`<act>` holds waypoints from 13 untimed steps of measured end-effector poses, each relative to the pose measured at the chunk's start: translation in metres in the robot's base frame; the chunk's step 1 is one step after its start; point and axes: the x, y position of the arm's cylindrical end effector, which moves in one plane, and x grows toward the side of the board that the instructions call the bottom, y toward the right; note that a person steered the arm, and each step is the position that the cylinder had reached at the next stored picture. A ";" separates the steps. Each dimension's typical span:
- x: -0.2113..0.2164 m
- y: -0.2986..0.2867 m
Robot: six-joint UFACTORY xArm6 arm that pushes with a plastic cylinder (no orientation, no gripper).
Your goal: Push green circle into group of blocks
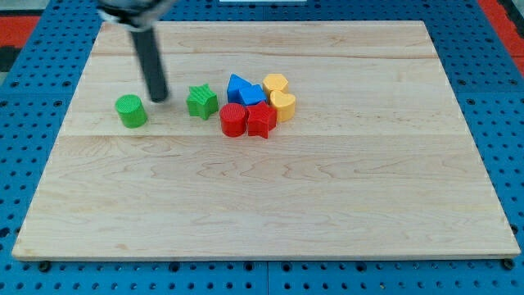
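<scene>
The green circle (130,111) stands alone on the wooden board at the view's left. My tip (159,98) rests on the board just right of it and a little toward the view's top, apart from it. A green star (201,102) lies right of the tip. Beyond it is the group: two blue blocks (243,89), two yellow blocks (279,95), a red circle (233,120) and a red star (260,120), packed together. The green star sits just left of the group, close to the red circle.
The wooden board (270,205) lies on a blue perforated base (24,131). The rod's dark body (150,57) rises toward the view's top left.
</scene>
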 end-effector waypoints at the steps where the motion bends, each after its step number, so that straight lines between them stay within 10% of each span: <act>1: -0.005 -0.062; 6: 0.046 0.068; 13: 0.108 0.093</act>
